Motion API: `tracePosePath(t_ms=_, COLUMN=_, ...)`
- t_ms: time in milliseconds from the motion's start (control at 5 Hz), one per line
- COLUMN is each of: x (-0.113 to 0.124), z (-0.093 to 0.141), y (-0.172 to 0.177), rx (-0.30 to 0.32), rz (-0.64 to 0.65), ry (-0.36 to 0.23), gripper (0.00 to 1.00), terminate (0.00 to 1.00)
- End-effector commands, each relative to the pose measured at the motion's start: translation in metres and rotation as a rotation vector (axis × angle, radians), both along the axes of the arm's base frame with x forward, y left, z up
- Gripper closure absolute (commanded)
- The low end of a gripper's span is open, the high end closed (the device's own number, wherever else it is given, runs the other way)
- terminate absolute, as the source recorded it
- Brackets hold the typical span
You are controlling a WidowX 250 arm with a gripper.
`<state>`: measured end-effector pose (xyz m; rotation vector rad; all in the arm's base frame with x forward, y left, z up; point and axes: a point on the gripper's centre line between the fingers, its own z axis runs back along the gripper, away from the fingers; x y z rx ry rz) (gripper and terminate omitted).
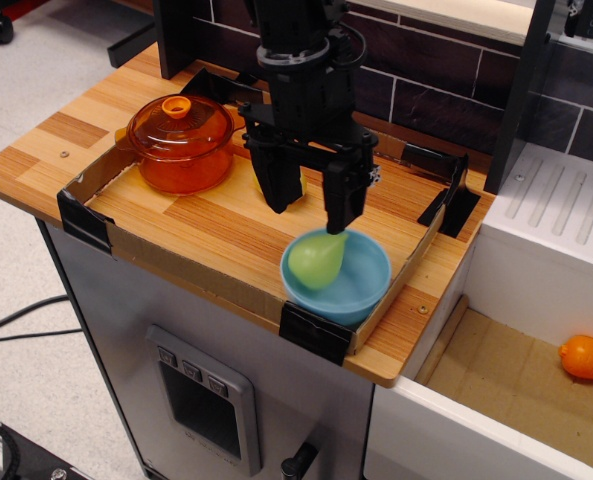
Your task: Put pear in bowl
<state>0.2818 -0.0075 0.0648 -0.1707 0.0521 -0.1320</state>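
The light-green pear (pixel 316 260) lies inside the light-blue bowl (pixel 368 285), against its left side, with its narrow end pointing up. The bowl stands at the front right corner of the cardboard-edged tray (pixel 176 262). My black gripper (pixel 308 208) hangs just above the bowl's back left rim. Its two fingers are spread apart with nothing between them. The right fingertip (pixel 337 222) is right above the pear's narrow end; I cannot tell whether they touch.
A transparent orange lidded pot (pixel 180 140) stands at the tray's back left. A yellow fruit (pixel 297 181) is mostly hidden behind my gripper. An orange vegetable (pixel 587 357) lies in the sink at the right. A dark upright post (pixel 521 90) stands behind the tray's right end.
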Motion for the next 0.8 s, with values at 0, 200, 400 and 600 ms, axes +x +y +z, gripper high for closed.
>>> tracePosePath(t_ms=0, x=0.006, z=0.032, y=-0.004, rx=-0.046, rz=-0.027, ry=-0.023, gripper=0.0, terminate=0.0)
tracePosePath(t_ms=200, x=0.004, z=0.053, y=-0.003, rx=-0.049, rz=-0.019, ry=-0.043, gripper=0.0, terminate=0.0)
tracePosePath(t_ms=400, x=0.009, z=0.08, y=0.012, rx=-0.007, rz=0.043, ry=-0.076, gripper=0.0, terminate=0.0)
tracePosePath(t_ms=600, x=0.009, z=0.08, y=0.012, rx=-0.007, rz=0.043, ry=-0.076, gripper=0.0, terminate=0.0)
